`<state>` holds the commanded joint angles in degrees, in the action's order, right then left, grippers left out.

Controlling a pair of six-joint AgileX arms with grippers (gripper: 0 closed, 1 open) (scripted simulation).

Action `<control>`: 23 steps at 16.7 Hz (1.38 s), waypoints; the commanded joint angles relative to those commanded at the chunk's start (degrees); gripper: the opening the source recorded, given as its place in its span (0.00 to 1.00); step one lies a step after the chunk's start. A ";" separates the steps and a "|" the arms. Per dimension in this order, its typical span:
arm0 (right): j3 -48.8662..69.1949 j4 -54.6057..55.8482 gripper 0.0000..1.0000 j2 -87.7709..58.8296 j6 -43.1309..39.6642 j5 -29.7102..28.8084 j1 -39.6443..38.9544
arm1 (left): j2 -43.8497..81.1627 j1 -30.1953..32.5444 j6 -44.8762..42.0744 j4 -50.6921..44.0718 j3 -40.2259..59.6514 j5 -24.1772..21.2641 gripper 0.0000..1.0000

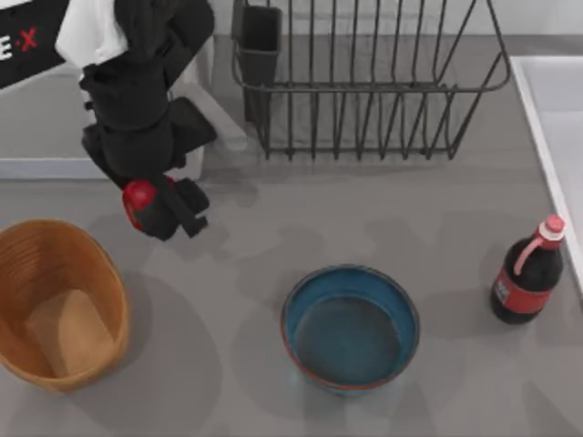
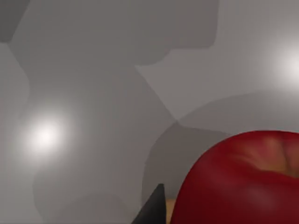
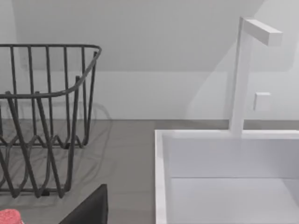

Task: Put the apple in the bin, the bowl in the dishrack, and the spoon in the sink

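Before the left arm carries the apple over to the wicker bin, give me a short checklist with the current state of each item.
1. Apple held by the left gripper: ok, the red fruit sits at its fingers; the left wrist view shows it close against a dark fingertip.
2. Apple lifted off the table: ok.
3. Bin upright, mouth open: ok.
4. Bin contents: ok, nothing inside.
5. Path from gripper to bin: ok, the bowl and bottle stand off to the right.
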<state>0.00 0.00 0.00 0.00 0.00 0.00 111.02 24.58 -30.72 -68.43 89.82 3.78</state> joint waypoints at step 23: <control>0.00 0.00 1.00 0.00 0.00 0.00 0.00 | -0.51 5.99 -108.47 -26.50 3.53 20.49 0.00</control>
<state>0.00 0.00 0.00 0.00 0.00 0.00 110.50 30.57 -139.19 -94.94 93.35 24.27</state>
